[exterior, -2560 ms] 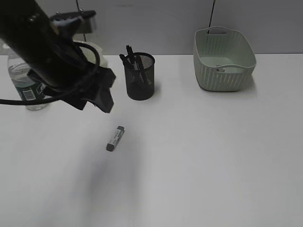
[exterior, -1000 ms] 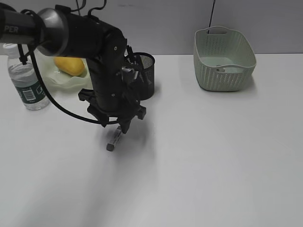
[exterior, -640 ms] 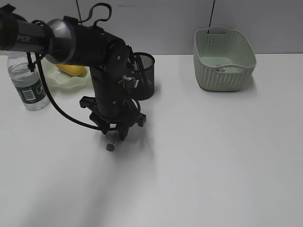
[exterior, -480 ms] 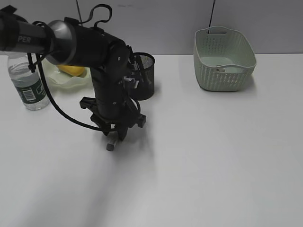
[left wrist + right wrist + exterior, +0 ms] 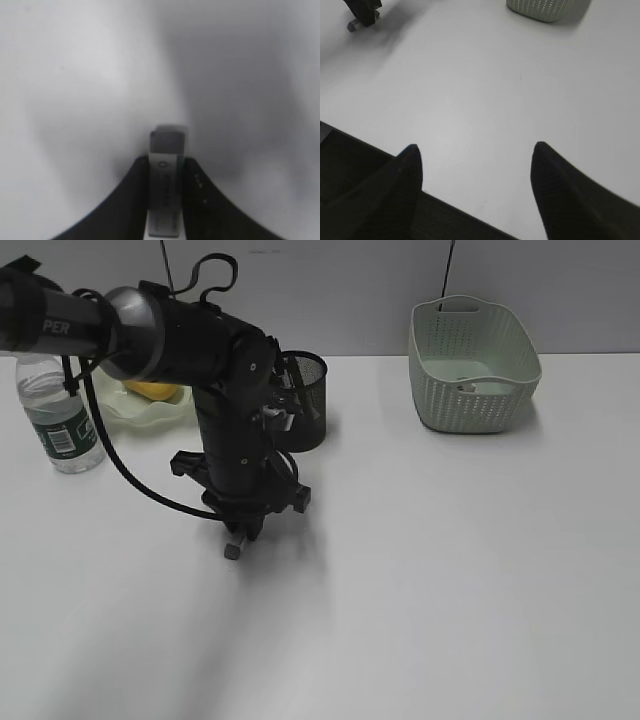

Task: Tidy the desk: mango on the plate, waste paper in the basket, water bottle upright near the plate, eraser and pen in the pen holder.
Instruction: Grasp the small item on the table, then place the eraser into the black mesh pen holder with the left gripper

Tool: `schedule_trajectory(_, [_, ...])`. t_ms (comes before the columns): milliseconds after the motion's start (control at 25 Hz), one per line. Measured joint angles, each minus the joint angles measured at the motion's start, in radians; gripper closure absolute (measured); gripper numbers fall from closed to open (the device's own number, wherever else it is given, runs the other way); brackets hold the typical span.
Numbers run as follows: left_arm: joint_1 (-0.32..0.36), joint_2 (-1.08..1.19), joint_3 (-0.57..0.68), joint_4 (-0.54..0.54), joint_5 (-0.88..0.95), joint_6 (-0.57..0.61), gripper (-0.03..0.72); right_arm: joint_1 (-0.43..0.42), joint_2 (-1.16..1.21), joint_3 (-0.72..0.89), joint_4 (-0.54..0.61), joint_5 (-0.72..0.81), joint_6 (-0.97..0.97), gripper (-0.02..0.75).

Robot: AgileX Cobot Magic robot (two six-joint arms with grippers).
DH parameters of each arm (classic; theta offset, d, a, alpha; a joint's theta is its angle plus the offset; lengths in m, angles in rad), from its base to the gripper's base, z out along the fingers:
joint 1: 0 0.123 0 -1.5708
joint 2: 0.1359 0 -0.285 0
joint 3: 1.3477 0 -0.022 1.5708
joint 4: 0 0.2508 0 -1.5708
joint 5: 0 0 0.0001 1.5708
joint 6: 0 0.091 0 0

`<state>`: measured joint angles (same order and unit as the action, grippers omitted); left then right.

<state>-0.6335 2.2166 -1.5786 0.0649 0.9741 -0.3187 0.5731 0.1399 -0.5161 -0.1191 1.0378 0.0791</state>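
White desk, left pincer pointing straight down, pinching eraser, right pincer spread.

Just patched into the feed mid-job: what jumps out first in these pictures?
The black left arm dominates the desk's left half, its left gripper down on the small grey sleeved eraser, a finger against each long side. Behind it stands the black wire-mesh pen holder. The pale green perforated basket sits far right, and the right gripper hangs open over bare white tabletop.
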Motion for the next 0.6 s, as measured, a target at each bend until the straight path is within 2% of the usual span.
schedule_trajectory(320, [0.0, -0.006, -0.047, -0.001, 0.085, 0.0, 0.531, 0.0, 0.0, 0.0, 0.0, 0.0, 0.0, 0.229])
schedule_trajectory(480, [0.0, -0.034, -0.142, 0.0, 0.114, 0.0, 0.531, 0.0, 0.0, 0.0, 0.0, 0.0, 0.0, 0.23])
schedule_trajectory(600, [0.0, -0.05, -0.258, 0.008, 0.115, 0.0, 0.531, 0.0, 0.0, 0.0, 0.0, 0.0, 0.0, 0.23])
